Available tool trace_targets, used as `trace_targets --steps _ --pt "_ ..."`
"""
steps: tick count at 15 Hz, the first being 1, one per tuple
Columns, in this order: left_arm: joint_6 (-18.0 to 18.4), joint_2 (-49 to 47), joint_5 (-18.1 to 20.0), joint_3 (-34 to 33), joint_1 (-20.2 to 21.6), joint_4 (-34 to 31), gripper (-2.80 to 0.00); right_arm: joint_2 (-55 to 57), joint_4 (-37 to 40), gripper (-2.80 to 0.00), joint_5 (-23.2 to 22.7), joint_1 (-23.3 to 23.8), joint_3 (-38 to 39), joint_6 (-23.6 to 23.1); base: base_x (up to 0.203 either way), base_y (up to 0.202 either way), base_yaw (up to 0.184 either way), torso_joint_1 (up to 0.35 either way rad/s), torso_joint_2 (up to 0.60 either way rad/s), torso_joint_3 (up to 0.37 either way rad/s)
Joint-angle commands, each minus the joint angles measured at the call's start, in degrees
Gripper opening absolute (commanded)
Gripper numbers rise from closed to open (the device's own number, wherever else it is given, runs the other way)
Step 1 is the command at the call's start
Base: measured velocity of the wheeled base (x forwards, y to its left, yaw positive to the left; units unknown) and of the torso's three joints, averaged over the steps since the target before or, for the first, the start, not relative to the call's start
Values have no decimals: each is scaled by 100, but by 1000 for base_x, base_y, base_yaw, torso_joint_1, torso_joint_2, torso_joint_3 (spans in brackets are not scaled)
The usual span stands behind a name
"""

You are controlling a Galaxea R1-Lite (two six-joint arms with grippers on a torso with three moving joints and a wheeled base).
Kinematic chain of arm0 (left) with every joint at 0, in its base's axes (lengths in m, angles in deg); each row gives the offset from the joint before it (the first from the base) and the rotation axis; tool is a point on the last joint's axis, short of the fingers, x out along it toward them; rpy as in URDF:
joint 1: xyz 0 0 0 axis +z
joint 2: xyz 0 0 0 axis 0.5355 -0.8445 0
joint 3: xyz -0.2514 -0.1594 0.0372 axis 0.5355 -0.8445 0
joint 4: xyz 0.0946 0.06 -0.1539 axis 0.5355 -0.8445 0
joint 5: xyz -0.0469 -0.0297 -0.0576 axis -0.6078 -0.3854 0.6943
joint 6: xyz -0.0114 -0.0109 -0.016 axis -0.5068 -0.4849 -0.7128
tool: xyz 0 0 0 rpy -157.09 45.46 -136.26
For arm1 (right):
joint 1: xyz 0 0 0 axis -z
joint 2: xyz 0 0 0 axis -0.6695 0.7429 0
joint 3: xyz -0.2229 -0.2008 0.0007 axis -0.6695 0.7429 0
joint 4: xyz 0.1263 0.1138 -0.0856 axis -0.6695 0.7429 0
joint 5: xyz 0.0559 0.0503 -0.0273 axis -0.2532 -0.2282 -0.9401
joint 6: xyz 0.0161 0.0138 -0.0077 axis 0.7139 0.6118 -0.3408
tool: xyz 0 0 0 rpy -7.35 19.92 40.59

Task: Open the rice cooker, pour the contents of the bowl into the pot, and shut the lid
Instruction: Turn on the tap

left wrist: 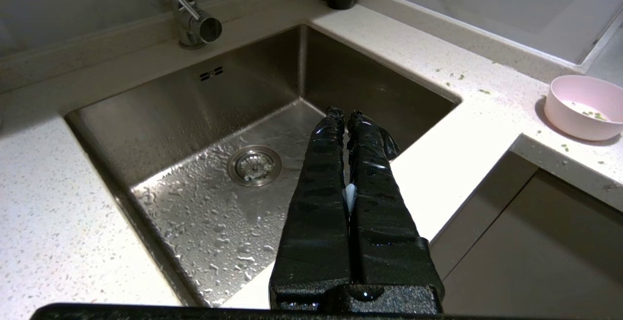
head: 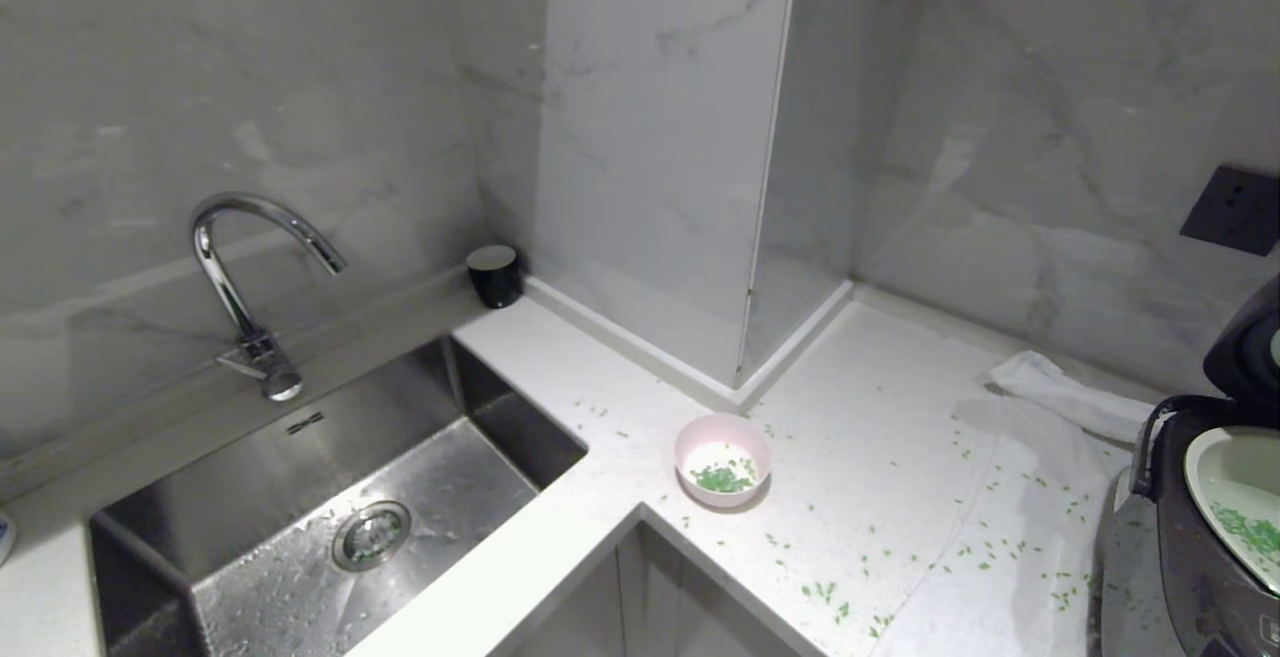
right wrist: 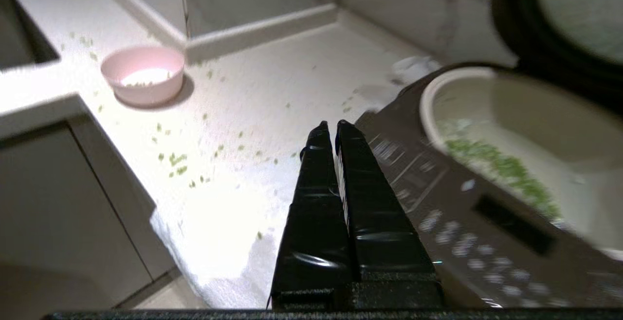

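Observation:
The dark rice cooker [head: 1200, 557] stands at the right edge of the counter with its lid [head: 1250, 347] raised. Its pale pot [head: 1235, 482] holds green grains [head: 1250, 529]. The cooker [right wrist: 467, 203], pot [right wrist: 525, 115] and lid [right wrist: 525, 32] also show in the right wrist view. The pink bowl [head: 722, 459] sits upright mid-counter with a few green grains [head: 722, 480] inside; the bowl [right wrist: 142, 74] is well apart from both grippers. My right gripper [right wrist: 329, 124] is shut and empty, in front of the cooker's panel. My left gripper [left wrist: 345, 111] is shut over the sink's front edge.
A steel sink [head: 330, 507] with a faucet [head: 250, 277] lies at the left, wet inside. A black cup [head: 494, 275] stands by the wall corner. Loose green grains [head: 830, 592] are scattered over the counter. A white cloth [head: 1060, 392] lies behind the cooker.

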Motion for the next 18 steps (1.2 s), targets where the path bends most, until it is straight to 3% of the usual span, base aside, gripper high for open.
trace_targets --steps 1,3,6,18 --pt "-3 17 -2 5 1 6 -280 -76 -975 -280 -61 -7 1029 -27 0 0 0 0 0 0" --pt "30 9 -9 5 19 6 -280 -79 -1176 -280 -18 -15 1123 297 0 0 0 0 0 0" --pt "533 9 48 -111 18 67 -280 -79 -1199 -280 124 -16 1108 615 0 0 0 0 0 0" --pt "279 9 16 -150 1 222 -280 -79 -1199 -280 132 -16 1108 622 0 0 0 0 0 0"
